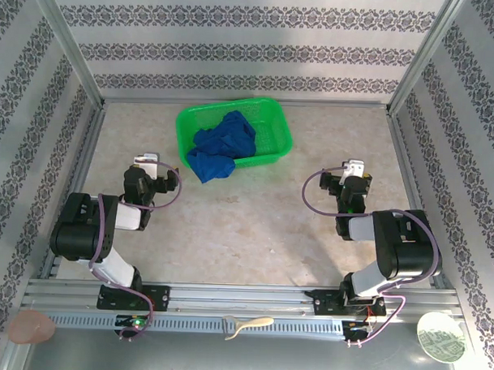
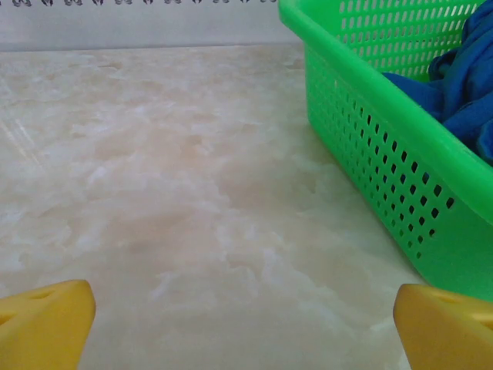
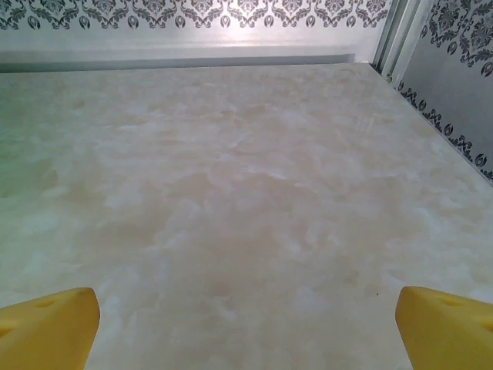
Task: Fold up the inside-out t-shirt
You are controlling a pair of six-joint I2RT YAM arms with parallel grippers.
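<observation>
Top external: shirt wadded in basket, both arms empty

We see the royal-blue soft cotton t-shirt (image 1: 220,147) crumpled in the green plastic mesh basket (image 1: 270,109) at the far middle of the beige marbled desk (image 1: 254,226). One lobe spills over the basket's near-left rim towards the desk. The left fingers (image 2: 46,324) and right fingers (image 3: 46,327) are yellow wedges, spread wide and holding nothing. The left pair is near the basket's left wall, the right pair well apart from it.

Risks as we judge them:
- The basket looks light, with a rigid, perforated wall. Cloth dragged over the rim could tip it or haul it along.
- The limp, bunched cotton hides hem, collar and sleeves, so a pinch may take several layers or the wrong edge.
- The smooth desk gives little friction, so the shirt may slide rather than spread.

Print and patch are not readable from here.
</observation>
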